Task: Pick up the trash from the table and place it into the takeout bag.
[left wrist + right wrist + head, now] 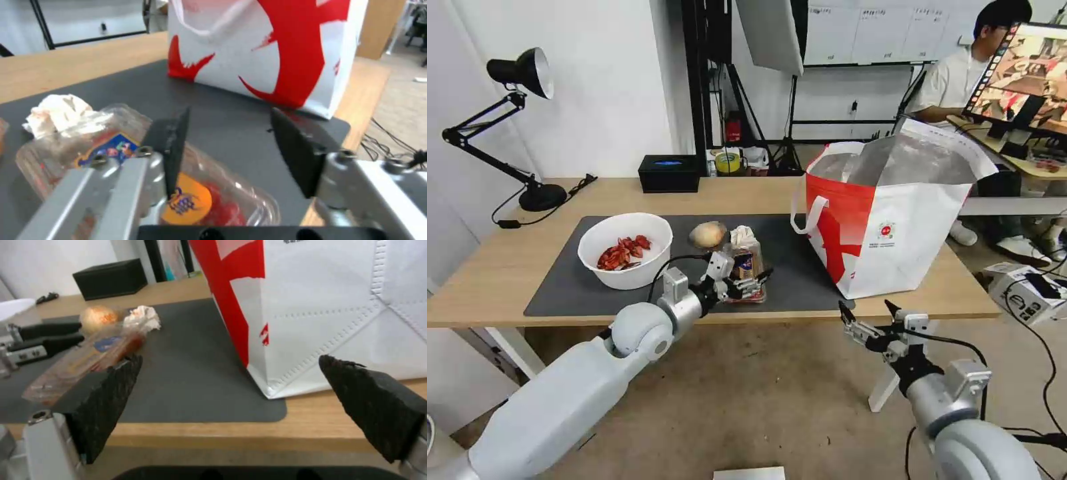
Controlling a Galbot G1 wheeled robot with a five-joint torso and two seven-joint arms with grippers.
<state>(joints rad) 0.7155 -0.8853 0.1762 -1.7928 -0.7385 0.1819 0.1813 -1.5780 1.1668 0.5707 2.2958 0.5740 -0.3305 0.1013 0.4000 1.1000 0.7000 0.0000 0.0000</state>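
On the long light-wood surface (487, 280) with its large dark grey mat (560, 293), the trash lies grouped toward the mat's middle: a clear two-compartment plastic tray with red scraps and a printed label (748, 270) near the front edge, a crumpled white napkin (743, 237) touching its far end, a round tan bun-like lump (708, 234) just beside the napkin, and a white bowl of red shells (625, 249) to the robot's left of these. The large red-and-white takeout bag with silver foil lining and white loop handles (887, 227) stands upright on the mat's right end, its mouth held wide, which looks meant to let things drop in from above. The left gripper (236, 146) is low over the near end of the tray, jaws spread with one pad above the tray's lid and the other over bare mat, so the tray seems the piece being taken and is not yet pinched. The right gripper (868, 319) hangs in front of the surface's edge, below the bag's near corner, jaws spread wide and holding nothing, apparently waiting clear of the left arm's reach. A black box (669, 173) sits at the back, apart from the trash.
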